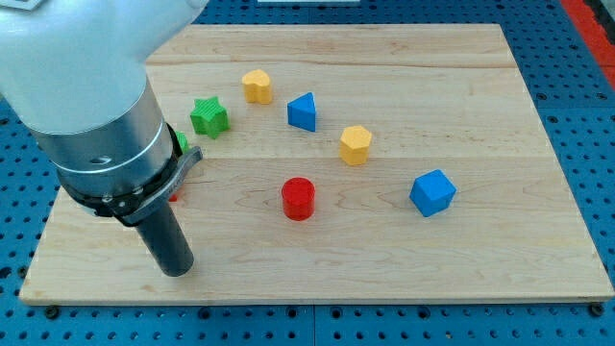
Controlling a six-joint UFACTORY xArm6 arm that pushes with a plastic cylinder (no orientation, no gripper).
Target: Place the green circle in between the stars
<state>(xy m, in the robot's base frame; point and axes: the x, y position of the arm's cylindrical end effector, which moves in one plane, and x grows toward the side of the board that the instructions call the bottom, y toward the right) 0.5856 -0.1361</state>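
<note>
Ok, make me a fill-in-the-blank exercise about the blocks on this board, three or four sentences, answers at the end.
1. The red cylinder lies toward the view's ____ of the blue cube.
2. The green star sits nearer the view's left than the ____ block at the view's top.
3. The number of blue blocks, counting the blue one near the middle, is ____.
4. My tip rests near the board's ____ edge.

Answers: left; yellow; two; bottom

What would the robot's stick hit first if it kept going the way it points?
My tip points straight down, so it would meet the wooden board first, and it seems to be touching it. No block shows under it; the red cylinder sits off to the view's right.
</note>
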